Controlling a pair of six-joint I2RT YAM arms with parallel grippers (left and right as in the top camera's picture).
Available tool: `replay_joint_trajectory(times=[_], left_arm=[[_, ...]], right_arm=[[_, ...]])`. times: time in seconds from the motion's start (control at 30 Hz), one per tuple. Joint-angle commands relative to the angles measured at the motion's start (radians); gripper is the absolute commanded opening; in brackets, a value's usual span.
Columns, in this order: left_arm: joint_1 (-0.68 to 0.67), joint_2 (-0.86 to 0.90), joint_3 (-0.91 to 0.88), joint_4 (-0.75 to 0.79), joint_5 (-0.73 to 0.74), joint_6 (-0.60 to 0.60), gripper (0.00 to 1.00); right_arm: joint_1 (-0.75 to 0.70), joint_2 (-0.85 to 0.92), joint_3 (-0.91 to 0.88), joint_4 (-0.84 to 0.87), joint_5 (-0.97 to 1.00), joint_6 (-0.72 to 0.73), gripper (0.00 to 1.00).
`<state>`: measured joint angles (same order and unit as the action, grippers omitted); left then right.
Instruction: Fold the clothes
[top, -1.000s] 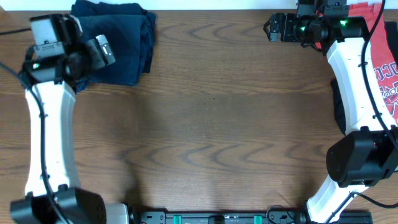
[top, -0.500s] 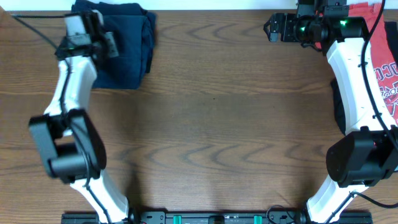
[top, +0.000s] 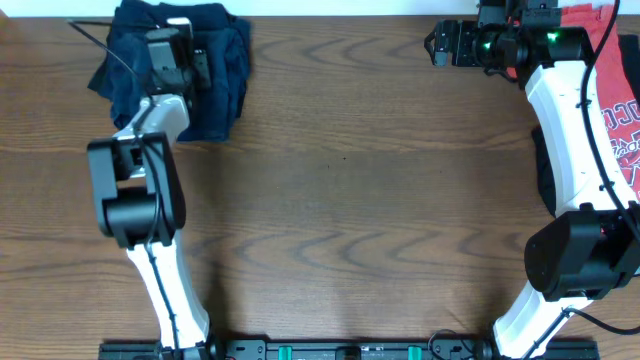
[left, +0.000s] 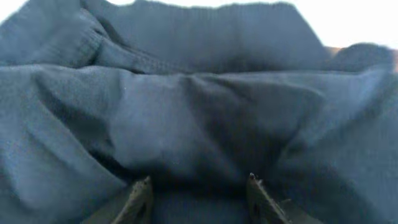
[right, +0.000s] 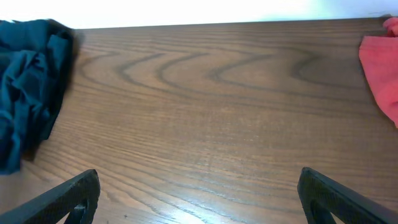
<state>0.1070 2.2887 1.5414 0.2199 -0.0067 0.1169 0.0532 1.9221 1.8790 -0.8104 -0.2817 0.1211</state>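
Standing at the table (top: 340, 200), one sees the dark blue garment (top: 222, 60) bunched in a heap at the far left corner, close to the back edge. The red garment (top: 618, 110) lies at the far right, partly under the right arm.

**Gripper state**
- The left gripper (left: 197, 191) sits low over the blue heap. Its fingers are parted, with cloth lying ahead of and between the tips. It appears to have nothing clamped, though the wrist view is too close and dim to be certain.
- The right gripper (top: 436, 46) is spread wide and empty, above bare wood and well apart from both garments.

**Risks from here**
1. Closing on a thick ridge of the heap is likely to catch several layers at once. The garment would then lift as a lump, not open flat.
2. Closing on a shallow fold is likely to give a weak hold, and the cloth could slip out under drag.
3. Pushing down or outward could shove the heap toward the back edge, since it lies near that edge.
4. Lifting with one arm alone would leave the rest of the garment hanging twisted.
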Motion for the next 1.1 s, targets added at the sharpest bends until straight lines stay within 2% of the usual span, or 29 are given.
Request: replay_joint_trajectory(times=[0.0, 0.1, 0.23, 0.43, 0.67, 0.87, 1.07], left_arm=[[0.013, 0.127, 0.001, 0.032, -0.113, 0.044, 0.73], [0.016, 0.178, 0.001, 0.093, -0.118, 0.044, 0.88], [0.017, 0.178, 0.006, 0.096, -0.118, 0.044, 0.92], [0.013, 0.019, 0.013, 0.043, -0.117, 0.043, 0.93], [0.026, -0.198, 0.013, -0.093, -0.118, 0.043, 0.93], [0.077, -0.176, 0.012, -0.196, -0.117, 0.026, 0.93], [0.106, -0.071, 0.012, -0.148, -0.117, 0.024, 0.94]], right_arm=[[0.006, -0.003, 0.003, -0.001, 0.017, -0.015, 0.99], [0.006, -0.003, 0.003, -0.002, 0.017, -0.014, 0.99], [0.006, -0.003, 0.003, -0.002, 0.017, -0.014, 0.99], [0.006, -0.003, 0.003, -0.002, 0.016, -0.014, 0.99], [0.006, -0.003, 0.003, -0.003, 0.016, -0.014, 0.99], [0.006, -0.003, 0.003, -0.006, 0.016, -0.014, 0.99], [0.006, -0.003, 0.002, -0.005, 0.016, -0.014, 0.99]])
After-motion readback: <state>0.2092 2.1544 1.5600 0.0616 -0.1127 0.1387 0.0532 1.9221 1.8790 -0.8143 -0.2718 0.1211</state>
